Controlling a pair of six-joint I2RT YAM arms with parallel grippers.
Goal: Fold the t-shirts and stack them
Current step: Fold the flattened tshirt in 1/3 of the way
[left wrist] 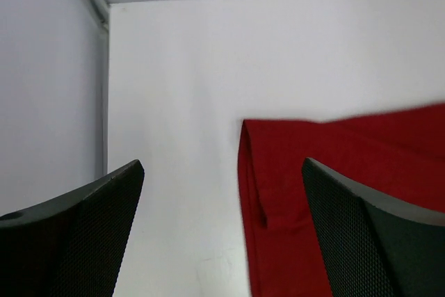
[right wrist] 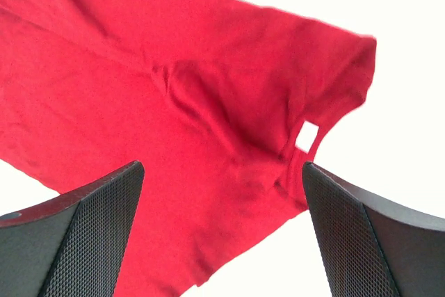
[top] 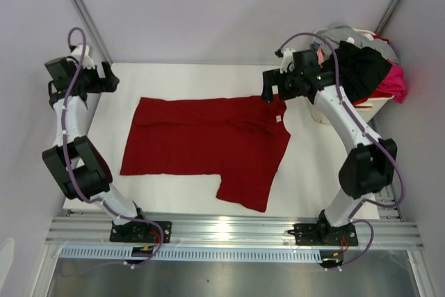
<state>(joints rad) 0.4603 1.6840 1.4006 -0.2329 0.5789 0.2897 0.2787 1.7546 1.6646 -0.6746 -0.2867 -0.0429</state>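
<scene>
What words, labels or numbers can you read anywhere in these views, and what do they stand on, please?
None can be read.
The white neck label on the red t-shirt shows no legible print: blank or too blurred to tell.

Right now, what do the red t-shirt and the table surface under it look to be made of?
Red t-shirt: soft knit cloth, probably cotton jersey; matte, with soft creases and a sewn neck label in the right wrist view. Table surface: smooth white sheet or board, matte; exact material cannot be told.
</scene>
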